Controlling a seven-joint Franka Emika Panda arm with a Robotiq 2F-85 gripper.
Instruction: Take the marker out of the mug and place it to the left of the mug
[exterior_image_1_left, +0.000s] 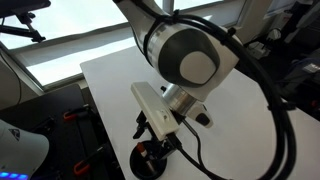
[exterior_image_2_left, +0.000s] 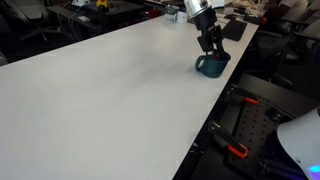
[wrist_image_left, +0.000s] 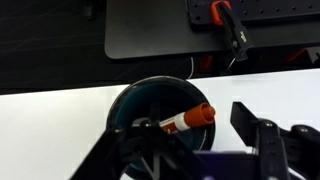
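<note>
The dark teal mug (wrist_image_left: 150, 105) stands near the edge of the white table (exterior_image_2_left: 110, 90); it shows in both exterior views (exterior_image_2_left: 211, 67) (exterior_image_1_left: 152, 163). The reddish-orange marker (wrist_image_left: 188, 119), with its pale section, leans inside the mug, and its orange end sticks out over the rim. My gripper (wrist_image_left: 185, 128) is open and sits just above the mug, with one finger on each side of the marker. The marker's lower end is hidden behind the left finger. In both exterior views the gripper (exterior_image_2_left: 210, 47) (exterior_image_1_left: 160, 142) hangs right over the mug.
The table edge runs close beside the mug. Beyond it is a dark board with orange-handled clamps (wrist_image_left: 225, 14) (exterior_image_2_left: 236, 151). A black flat object (exterior_image_2_left: 235, 29) lies at the table's far end. The arm's cables (exterior_image_1_left: 280, 120) loop beside the wrist.
</note>
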